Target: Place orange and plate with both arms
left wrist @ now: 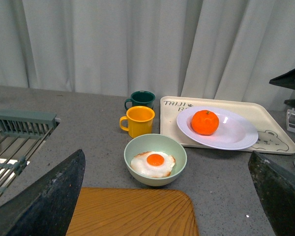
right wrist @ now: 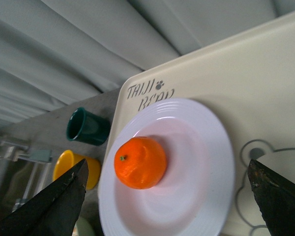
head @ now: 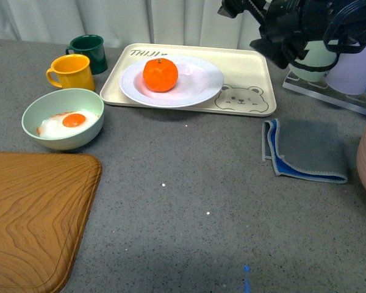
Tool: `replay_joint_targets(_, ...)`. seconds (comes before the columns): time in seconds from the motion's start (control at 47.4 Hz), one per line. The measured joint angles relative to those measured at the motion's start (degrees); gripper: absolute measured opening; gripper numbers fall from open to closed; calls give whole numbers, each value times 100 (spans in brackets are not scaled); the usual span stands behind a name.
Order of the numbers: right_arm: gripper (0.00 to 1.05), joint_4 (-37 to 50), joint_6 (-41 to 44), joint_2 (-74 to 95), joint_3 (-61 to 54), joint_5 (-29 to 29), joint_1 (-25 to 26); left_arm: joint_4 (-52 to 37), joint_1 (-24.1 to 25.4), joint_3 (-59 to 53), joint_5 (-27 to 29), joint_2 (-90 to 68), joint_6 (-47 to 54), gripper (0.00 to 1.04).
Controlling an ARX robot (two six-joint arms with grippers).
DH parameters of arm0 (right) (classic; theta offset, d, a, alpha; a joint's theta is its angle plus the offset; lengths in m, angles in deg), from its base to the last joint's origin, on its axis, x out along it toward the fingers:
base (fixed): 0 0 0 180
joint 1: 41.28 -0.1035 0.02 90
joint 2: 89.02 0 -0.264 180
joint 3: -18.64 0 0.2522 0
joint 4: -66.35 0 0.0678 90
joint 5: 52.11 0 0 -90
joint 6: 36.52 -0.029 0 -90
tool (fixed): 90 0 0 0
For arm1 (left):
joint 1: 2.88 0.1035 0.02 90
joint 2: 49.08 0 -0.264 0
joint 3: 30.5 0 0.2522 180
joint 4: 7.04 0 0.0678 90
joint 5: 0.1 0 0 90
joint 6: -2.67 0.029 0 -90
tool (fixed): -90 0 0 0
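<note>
Fingers (right wrist: 49, 206) of the right gripper (right wrist: 167, 201) stand wide apart with nothing between them, two dark scuffed wedges framing the right wrist view; the gripper is well to the right of the orange (right wrist: 140, 162), pointing towards it. The orange is round, slightly flattened, dimpled and bright, its small green stem dot turned upward and a little to one side, with no marked long axis. It sits off-centre in the plate (right wrist: 206, 162), a glossy white round deep dish with faint rings on its broad rim. The plate rests on the tray (right wrist: 265, 83), a cream rectangle with rounded corners, printed with the letters "TAIJI" and a paw mark, a second line partly hidden by the plate, and an outlined bear face. In the front view the right arm (head: 293, 24) is a bulky black mass over the tray's far right corner. The left gripper (left wrist: 167, 206) is likewise spread wide and empty, its worn black fingers at the edges of its own view; directly ahead of it lies a brown wood-grained board (left wrist: 132, 214), then a pale green bowl (left wrist: 155, 160) holding a fried egg (left wrist: 153, 163), then a yellow mug (left wrist: 137, 121) and a dark green mug (left wrist: 141, 100). All stand on the grey speckled bench (head: 189, 201), where a folded grey-and-blue cloth (head: 308, 149) lies nearer the right gripper.
</note>
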Motion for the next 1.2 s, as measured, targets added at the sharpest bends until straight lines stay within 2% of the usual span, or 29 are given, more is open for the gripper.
replay_joint_targets(0.063, 95, 118, 730, -422, -514, 684, -42, 0, 0, 0, 0, 0, 0, 98)
replay_joint_targets(0.211, 95, 319, 1856, -894, -1296, 1241, -79, 0, 0, 0, 0, 0, 0, 98)
replay_joint_targets(0.358, 95, 708, 2612, -1259, -1904, 1519, -94, 0, 0, 0, 0, 0, 0, 98)
replay_joint_targets(0.422, 86, 1836, 3075, -1266, -2249, 2378, -116, 0, 0, 0, 0, 2, 0, 98)
replay_joint_targets(0.485, 77, 2817, 3357, -1357, -2728, 2903, -101, 0, 0, 0, -2, 2, 0, 98)
replay_joint_targets(0.548, 68, 3504, 3515, -1547, -3254, 2983, -28, 0, 0, 0, 2, 2, 0, 98)
replay_joint_targets(0.675, 51, 4113, 3692, -2192, -4170, 2900, 157, 0, 0, 0, 0, 2, 0, 98)
replay_joint_targets(0.843, 27, 4124, 3757, -3049, -5053, 2723, 378, 0, 0, 0, -2, 2, 0, 98)
replay_joint_targets(0.97, 2, 4103, 3783, -3840, -5842, 2542, 538, 0, 0, 0, 0, 2, 0, 98)
replay_joint_targets(1.202, 1, 3960, 3803, -5060, -6940, 2295, 796, 0, 0, -2, 0, 2, 0, 98)
